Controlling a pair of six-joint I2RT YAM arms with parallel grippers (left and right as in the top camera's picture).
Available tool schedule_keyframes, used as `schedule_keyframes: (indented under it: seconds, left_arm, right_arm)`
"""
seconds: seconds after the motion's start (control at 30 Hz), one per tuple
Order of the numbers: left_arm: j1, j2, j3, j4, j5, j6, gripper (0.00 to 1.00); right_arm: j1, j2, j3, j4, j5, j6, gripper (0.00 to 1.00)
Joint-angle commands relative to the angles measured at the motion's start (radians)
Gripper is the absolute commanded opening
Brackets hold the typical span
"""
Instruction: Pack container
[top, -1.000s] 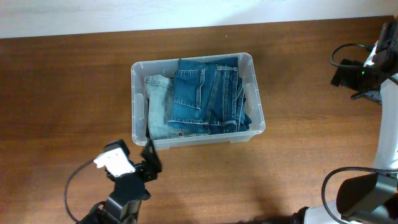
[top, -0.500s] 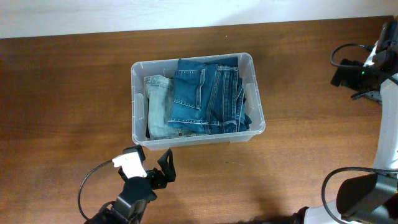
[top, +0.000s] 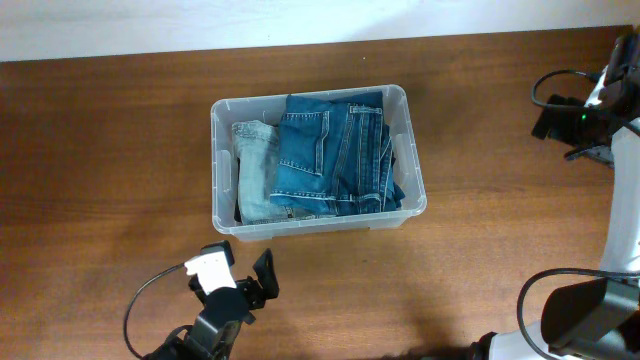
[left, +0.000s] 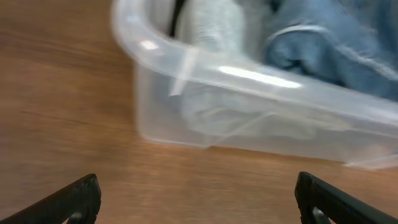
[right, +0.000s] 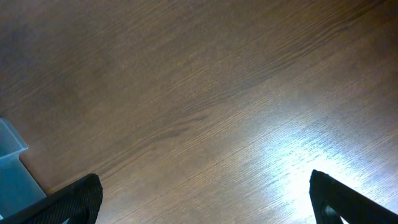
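The container (top: 408, 152) is a clear plastic bin in the middle of the table. Folded blue jeans (top: 330, 150) fill most of it, with a paler folded denim piece (top: 256, 170) at its left end. My left gripper (top: 247, 277) hovers over bare table just in front of the bin's front left corner. Its jaws are open with nothing between them. In the left wrist view that corner (left: 155, 56) fills the top, and my left gripper (left: 199, 199) shows only wood between its fingertips (left: 78, 196). My right gripper (right: 202, 199) is open over bare wood.
The right arm (top: 585, 115) with its cables stands at the far right edge, well away from the bin. A pale bluish translucent corner (right: 12, 168) shows at the left edge of the right wrist view. A white wall runs along the back of the brown wooden table (top: 100, 150).
My left gripper has drawn back from the bin's front left corner toward the table's front edge and shifted a little right, its jaws spreading wider. The right arm has not moved.
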Motion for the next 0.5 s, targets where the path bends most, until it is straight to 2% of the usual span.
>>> schedule_keyframes:
  seconds: [0.0, 0.2, 0.47]
  left_arm:
    - [0.003, -0.006, -0.006, -0.046, -0.096, 0.033, 0.99]
    - [0.003, -0.006, -0.044, -0.110, -0.145, 0.034, 0.99]
    - [0.003, 0.006, -0.062, -0.098, -0.150, 0.038, 0.99]
  right_arm:
    - [-0.003, 0.000, 0.010, 0.000, 0.005, 0.007, 0.99]
    - [-0.003, 0.000, 0.010, 0.000, 0.005, 0.007, 0.98]
    - [-0.003, 0.000, 0.010, 0.000, 0.005, 0.007, 0.99]
